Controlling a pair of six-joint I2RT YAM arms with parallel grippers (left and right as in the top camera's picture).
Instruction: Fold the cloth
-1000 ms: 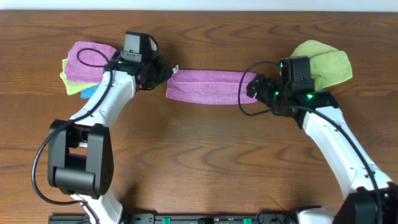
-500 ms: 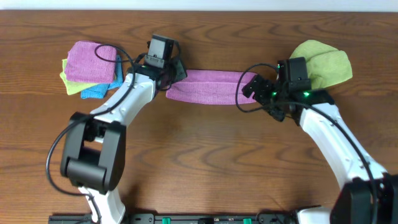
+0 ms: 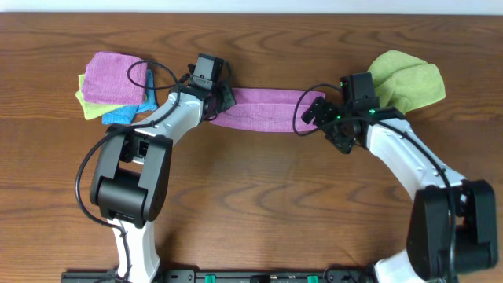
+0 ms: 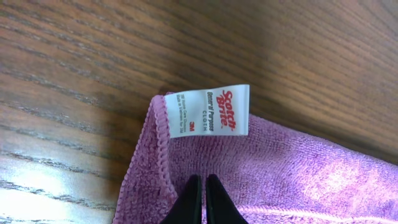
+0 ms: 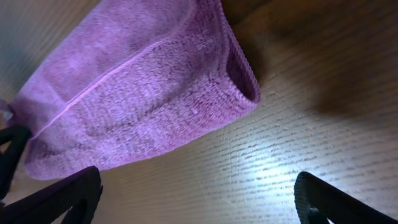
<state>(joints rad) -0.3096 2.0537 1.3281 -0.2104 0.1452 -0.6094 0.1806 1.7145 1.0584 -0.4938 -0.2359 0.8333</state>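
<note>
The violet-purple cloth [image 3: 263, 108] lies folded into a long strip at the back middle of the table. Its white tag [image 4: 208, 111] sits at the left end. My left gripper [image 3: 220, 100] is at that left end; in the left wrist view its fingertips [image 4: 203, 186] are shut together over the cloth [image 4: 298, 168], just below the tag. My right gripper [image 3: 314, 114] is wide open at the cloth's right end. In the right wrist view its fingers [image 5: 196, 183] straddle bare table, with the folded end of the cloth [image 5: 143, 93] just beyond them.
A stack of cloths lies at the back left: a pinker purple one [image 3: 114, 75] on top, lime-green [image 3: 90, 106] and blue [image 3: 122, 115] under it. Another lime-green cloth [image 3: 409, 79] lies at the back right, behind my right arm.
My left gripper has moved slightly right, staying at the cloth's left end. My right gripper has shifted slightly left and lower and stays open.
</note>
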